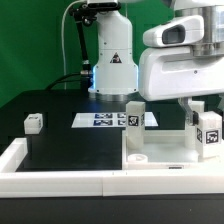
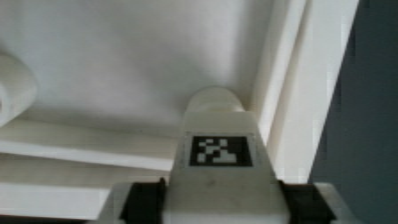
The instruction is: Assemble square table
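The white square slab [image 1: 165,146] lies flat at the exterior view's right, against the front border wall. My gripper [image 1: 207,118] hangs over the slab's right end, shut on a white tagged leg [image 1: 209,134] that points down at it. In the wrist view the leg [image 2: 221,130] sits between my two dark fingers [image 2: 146,200], its tip over the slab [image 2: 125,60]. A second leg [image 1: 133,113] stands upright at the slab's far left corner. A third leg [image 1: 33,122] lies on the black table at the left. A short white round part [image 1: 137,158] sits near the slab's front left.
The marker board [image 1: 103,119] lies flat mid-table in front of the robot base [image 1: 112,60]. The long low white border wall [image 1: 60,180] runs along the front and left. In the wrist view a rounded white part [image 2: 15,95] shows at the edge.
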Robot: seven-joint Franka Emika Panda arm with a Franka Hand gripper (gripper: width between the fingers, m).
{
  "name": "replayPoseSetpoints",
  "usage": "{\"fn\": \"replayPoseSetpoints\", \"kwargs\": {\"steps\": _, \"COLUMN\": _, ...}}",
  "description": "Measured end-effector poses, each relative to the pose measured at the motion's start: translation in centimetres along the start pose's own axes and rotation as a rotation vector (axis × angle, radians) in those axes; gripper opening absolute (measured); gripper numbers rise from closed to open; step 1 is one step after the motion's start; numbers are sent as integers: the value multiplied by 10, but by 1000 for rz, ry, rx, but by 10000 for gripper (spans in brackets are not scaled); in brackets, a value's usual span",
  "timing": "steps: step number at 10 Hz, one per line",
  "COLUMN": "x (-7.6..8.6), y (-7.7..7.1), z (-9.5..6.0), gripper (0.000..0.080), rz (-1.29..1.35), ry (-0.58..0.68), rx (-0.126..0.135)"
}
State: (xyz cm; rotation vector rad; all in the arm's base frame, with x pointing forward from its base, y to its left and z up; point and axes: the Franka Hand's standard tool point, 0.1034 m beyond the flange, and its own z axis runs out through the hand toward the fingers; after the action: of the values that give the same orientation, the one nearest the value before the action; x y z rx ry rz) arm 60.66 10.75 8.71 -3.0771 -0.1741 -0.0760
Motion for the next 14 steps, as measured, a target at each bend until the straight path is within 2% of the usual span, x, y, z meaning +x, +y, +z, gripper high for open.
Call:
{"fn": "replayPoseSetpoints", "kwargs": {"steps": 3, "x": 0, "y": 0, "z": 0, "gripper": 295, "rz": 61, "ry": 0, "rx": 1}}
{"fn": "replayPoseSetpoints", "kwargs": {"steps": 10, "x": 0, "y": -11, "z": 2, "gripper": 295, "rz": 790, "ry": 10, "rx": 11}}
{"fn": "replayPoseSetpoints", "kwargs": {"steps": 14, "x": 0, "y": -14, "z": 2, "gripper": 295, "rz": 1073, "ry": -2, "rx": 14}}
